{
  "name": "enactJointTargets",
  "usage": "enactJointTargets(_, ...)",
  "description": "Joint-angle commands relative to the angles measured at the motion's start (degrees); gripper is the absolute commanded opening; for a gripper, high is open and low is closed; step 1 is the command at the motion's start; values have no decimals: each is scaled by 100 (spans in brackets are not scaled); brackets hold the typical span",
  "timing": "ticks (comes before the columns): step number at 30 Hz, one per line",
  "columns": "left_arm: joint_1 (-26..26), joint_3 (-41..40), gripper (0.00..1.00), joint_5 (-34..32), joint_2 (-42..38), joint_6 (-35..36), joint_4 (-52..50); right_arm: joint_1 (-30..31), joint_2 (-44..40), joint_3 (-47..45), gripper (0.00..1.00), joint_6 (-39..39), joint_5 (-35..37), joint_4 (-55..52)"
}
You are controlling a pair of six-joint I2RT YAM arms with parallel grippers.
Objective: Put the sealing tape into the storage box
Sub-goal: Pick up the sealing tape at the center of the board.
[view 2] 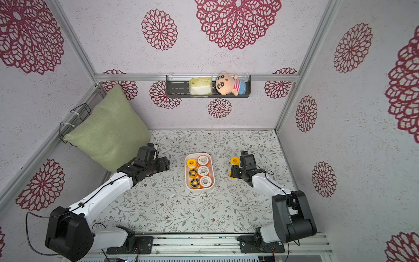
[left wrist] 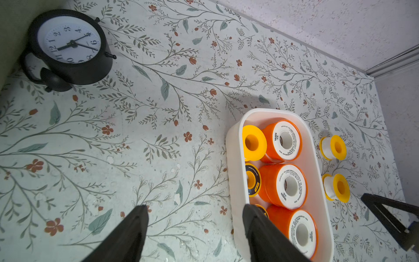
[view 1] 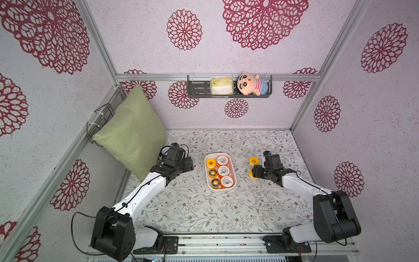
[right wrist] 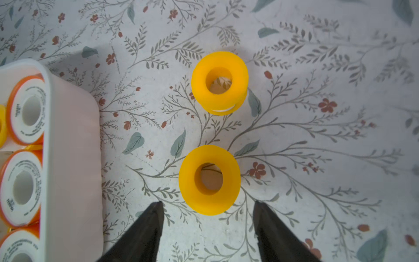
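The white storage box (view 1: 205, 172) (view 2: 186, 179) stands mid-table. It holds three orange sealing tape spools (view 1: 223, 170) with white faces beside three yellow ones (view 1: 212, 173), two of them black-faced. Two more yellow spools stand on the table to its right, one farther (right wrist: 219, 82) (view 1: 254, 161) and one nearer (right wrist: 209, 180). My right gripper (right wrist: 208, 203) (view 1: 255, 170) hovers open over the nearer spool, its fingers wide of it and touching nothing. My left gripper (left wrist: 195, 206) (view 1: 191, 163) is open and empty, left of the box (left wrist: 233, 181).
A black alarm clock (left wrist: 68, 45) (view 1: 165, 150) lies behind the left gripper, against a green pillow (view 1: 133, 131) that leans in the back left corner. A dark wall shelf (view 1: 199, 90) high on the back wall carries a plush doll (view 1: 249, 84).
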Motion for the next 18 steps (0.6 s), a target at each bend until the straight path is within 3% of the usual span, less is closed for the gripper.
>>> enactJointTargets(1,48,-11,74,121,34,-66,258,-18,187,232,78,-265,231,-185)
enactJointTargets(7,47,41,74,218,193,-69,283,-16,340,275,88,-351,142,-45)
enactJointTargets(18,52,80,73,228,246,-44,289,37,953,652,85,-392,123,-137)
